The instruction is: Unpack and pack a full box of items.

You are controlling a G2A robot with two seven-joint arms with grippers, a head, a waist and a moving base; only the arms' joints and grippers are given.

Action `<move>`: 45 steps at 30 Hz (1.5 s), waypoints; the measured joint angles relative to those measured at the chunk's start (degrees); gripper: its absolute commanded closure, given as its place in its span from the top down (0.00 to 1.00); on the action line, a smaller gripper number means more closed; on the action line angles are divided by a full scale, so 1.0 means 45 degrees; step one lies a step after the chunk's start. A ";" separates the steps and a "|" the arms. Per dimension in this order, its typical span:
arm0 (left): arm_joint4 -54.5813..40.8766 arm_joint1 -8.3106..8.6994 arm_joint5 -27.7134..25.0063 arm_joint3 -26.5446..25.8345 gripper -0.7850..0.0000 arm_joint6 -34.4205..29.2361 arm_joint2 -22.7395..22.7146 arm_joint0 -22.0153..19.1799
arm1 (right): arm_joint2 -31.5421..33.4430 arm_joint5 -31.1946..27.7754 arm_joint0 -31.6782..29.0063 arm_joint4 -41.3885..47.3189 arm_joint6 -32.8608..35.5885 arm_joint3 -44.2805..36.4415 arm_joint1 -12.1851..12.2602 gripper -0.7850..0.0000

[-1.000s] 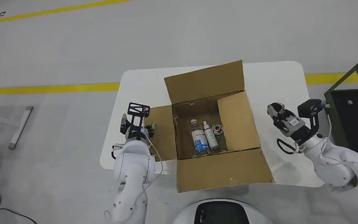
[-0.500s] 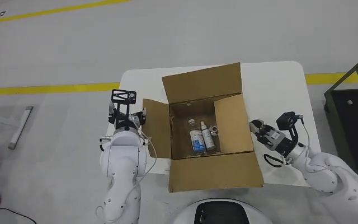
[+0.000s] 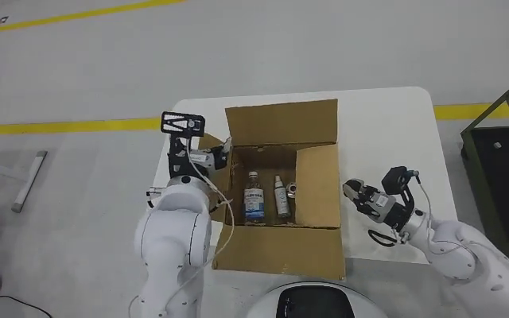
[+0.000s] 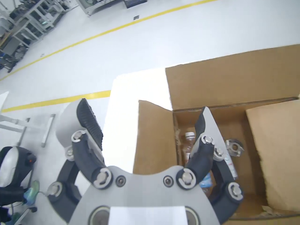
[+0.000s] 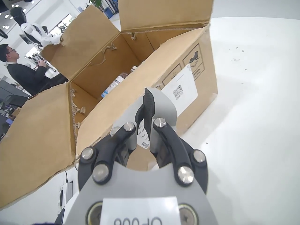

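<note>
**Both arms close in on the box; nothing unpacked yet**

Top view: The box now sits square and nearer the left arm. In both earlier frames it lay skewed and further toward the right arm. The left gripper has come from outside the box's left flap to a spot over that flap, at the edge of the opening. Its fingers are spread and it carries nothing. The right gripper has swung in from well clear of the box to just beside its right wall, fingers closed on nothing. Whether it touches the cardboard cannot be told here. On the box floor the blue-labelled bottle, the slim spray bottle and the small metal fitting lie side by side, in the same order as before.

Left wrist view: The left gripper is wide open and empty. One finger hangs over the inside of the box and the other stays outside its left flap. Past it, the blue-labelled bottle lies nearest and the small metal fitting further in.

Right wrist view: The right gripper has its fingers pressed together with nothing between them. It points at the box's outer right wall, close to the white sticker.

My reading is that the box's shift and turn went together with the right arm's approach, which suggests a nudge. All three items are still inside, so unpacking has not begun. The open left gripper looks the better placed for a first pick, probably the bottle on its side.
</note>
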 measured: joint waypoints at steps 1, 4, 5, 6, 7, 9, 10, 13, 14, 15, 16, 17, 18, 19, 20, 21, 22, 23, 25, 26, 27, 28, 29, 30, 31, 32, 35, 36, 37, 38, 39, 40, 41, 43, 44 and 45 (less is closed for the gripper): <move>-0.0650 -0.0040 0.0055 -0.0019 1.00 -0.0190 0.0226 0.0053 | 0.0199 0.0048 -0.0067 0.0097 -0.0079 -0.0001 0.0010 0.00; -0.2181 -0.0151 0.0438 0.0237 1.00 -0.0581 0.0831 0.0216 | 0.0726 0.0094 -0.0131 0.0200 -0.0151 0.0071 0.0044 0.00; -0.2708 -0.0197 0.0670 0.0359 1.00 -0.0700 0.1037 0.0287 | 0.0873 0.0109 -0.0151 0.0221 -0.0163 0.0086 0.0053 0.00; -0.3281 -0.0243 0.0939 0.0488 1.00 -0.0830 0.1230 0.0349 | 0.1013 0.0130 -0.0182 0.0243 -0.0176 0.0090 0.0061 0.00; -0.4057 -0.0299 0.1283 0.0693 1.00 -0.1022 0.1456 0.0395 | 0.1192 0.0173 -0.0255 0.0260 -0.0193 0.0061 0.0072 0.00; -0.4926 -0.0358 0.1678 0.1074 1.00 -0.1266 0.1718 0.0400 | 0.1462 0.0260 -0.0401 0.0276 -0.0242 0.0005 0.0086 0.00; -0.5418 -0.0397 0.1993 0.1378 1.00 -0.1438 0.1813 0.0397 | 0.1632 0.0291 -0.0508 0.0305 -0.0276 -0.0019 0.0093 0.00; -0.6572 -0.0475 0.2744 0.2117 1.00 -0.1866 0.1892 0.0315 | 0.1953 0.0277 -0.0754 0.0340 -0.0277 -0.0063 0.0106 0.00; -0.6860 -0.0492 0.2946 0.2320 1.00 -0.1941 0.1885 0.0277 | 0.2011 0.0256 -0.0815 0.0345 -0.0262 -0.0080 0.0107 0.00; -0.7090 -0.0504 0.3109 0.2511 1.00 -0.1989 0.1880 0.0234 | 0.2049 0.0239 -0.0868 0.0346 -0.0248 -0.0094 0.0106 0.00; -0.7365 -0.0517 0.3259 0.2718 1.00 -0.2019 0.1873 0.0181 | 0.2074 0.0227 -0.0927 0.0344 -0.0236 -0.0109 0.0101 0.00; -0.7577 -0.0524 0.3346 0.2830 1.00 -0.2007 0.1850 0.0146 | 0.2077 0.0225 -0.0962 0.0337 -0.0235 -0.0119 0.0094 0.00; -0.7723 -0.0526 0.3398 0.2911 1.00 -0.1951 0.1816 0.0115 | 0.2067 0.0230 -0.0991 0.0335 -0.0232 -0.0126 0.0086 0.00; -0.7787 -0.0526 0.3419 0.2955 1.00 -0.1893 0.1790 0.0095 | 0.2037 0.0244 -0.1015 0.0340 -0.0220 -0.0137 0.0073 0.00; -0.7789 -0.0525 0.3419 0.2959 1.00 -0.1878 0.1785 0.0093 | 0.2010 0.0252 -0.1022 0.0341 -0.0211 -0.0148 0.0063 0.00; -0.7781 -0.0524 0.3415 0.2956 1.00 -0.1876 0.1785 0.0093 | 0.1980 0.0254 -0.1024 0.0341 -0.0201 -0.0159 0.0053 0.00; -0.7771 -0.0524 0.3411 0.2951 1.00 -0.1877 0.1786 0.0095 | 0.1938 0.0248 -0.1018 0.0343 -0.0189 -0.0173 0.0041 0.00; -0.7768 -0.0524 0.3409 0.2949 1.00 -0.1879 0.1788 0.0096 | 0.1910 0.0242 -0.1008 0.0342 -0.0180 -0.0182 0.0032 0.00; -0.7766 -0.0523 0.3409 0.2948 1.00 -0.1881 0.1789 0.0096 | 0.1850 0.0212 -0.0986 0.0335 -0.0146 -0.0194 0.0012 0.00; -0.7766 -0.0523 0.3409 0.2948 1.00 -0.1882 0.1789 0.0096 | 0.1825 0.0198 -0.0975 0.0341 -0.0132 -0.0191 0.0004 0.00; -0.7766 -0.0523 0.3409 0.2948 1.00 -0.1882 0.1789 0.0096 | 0.1804 0.0190 -0.0961 0.0344 -0.0119 -0.0184 -0.0005 0.00; -0.7766 -0.0523 0.3409 0.2948 1.00 -0.1882 0.1789 0.0096 | 0.1772 0.0182 -0.0939 0.0345 -0.0109 -0.0169 -0.0017 0.00; -0.7768 -0.0523 0.3407 0.2948 1.00 -0.1881 0.1790 0.0099 | 0.1744 0.0173 -0.0921 0.0354 -0.0105 -0.0152 -0.0027 0.00; -0.7816 -0.0524 0.3382 0.2959 1.00 -0.1825 0.1800 0.0143 | 0.1716 0.0166 -0.0902 0.0367 -0.0097 -0.0136 -0.0036 0.00; -0.8040 -0.0530 0.3358 0.2999 1.00 -0.1538 0.1820 0.0296 | 0.1682 0.0161 -0.0873 0.0375 -0.0081 -0.0120 -0.0048 0.00; -0.8284 -0.0539 0.3367 0.3057 1.00 -0.1219 0.1839 0.0429 | 0.1659 0.0160 -0.0851 0.0375 -0.0068 -0.0111 -0.0056 0.00; -0.8702 -0.0554 0.3254 0.3399 1.00 -0.0350 0.2003 0.0579 | 0.1607 0.0147 -0.0797 0.0357 -0.0031 -0.0090 -0.0081 0.00; -0.8770 -0.0559 0.3237 0.3560 1.00 -0.0135 0.2054 0.0573 | 0.1602 0.0142 -0.0785 0.0353 -0.0023 -0.0082 -0.0087 0.00; -0.8828 -0.0567 0.3221 0.3801 1.00 0.0143 0.2120 0.0546 | 0.1596 0.0135 -0.0774 0.0348 -0.0015 -0.0073 -0.0096 0.00; -0.8853 -0.0571 0.3210 0.3979 1.00 0.0322 0.2169 0.0514 | 0.1589 0.0125 -0.0768 0.0343 -0.0007 -0.0068 -0.0102 0.00; -0.8887 -0.0576 0.3223 0.4150 1.00 0.0471 0.2205 0.0476 | 0.1581 0.0117 -0.0765 0.0335 0.0001 -0.0064 -0.0108 0.00; -0.8950 -0.0583 0.3287 0.4399 1.00 0.0655 0.2224 0.0423 | 0.1562 0.0114 -0.0764 0.0324 0.0021 -0.0060 -0.0117 0.00; -0.8937 -0.0583 0.3344 0.4622 1.00 0.0802 0.2227 0.0378 | 0.1540 0.0114 -0.0762 0.0321 0.0037 -0.0061 -0.0124 0.00; -0.8647 -0.0575 0.3512 0.5172 1.00 0.1140 0.2242 0.0270 | 0.1461 0.0113 -0.0750 0.0316 0.0071 -0.0065 -0.0145 0.00; -0.8617 -0.0577 0.3628 0.5370 1.00 0.1253 0.2234 0.0226 | 0.1416 0.0114 -0.0740 0.0311 0.0082 -0.0066 -0.0156 0.00; -0.8627 -0.0581 0.3733 0.5530 1.00 0.1332 0.2231 0.0181 | 0.1368 0.0114 -0.0727 0.0310 0.0090 -0.0067 -0.0167 0.00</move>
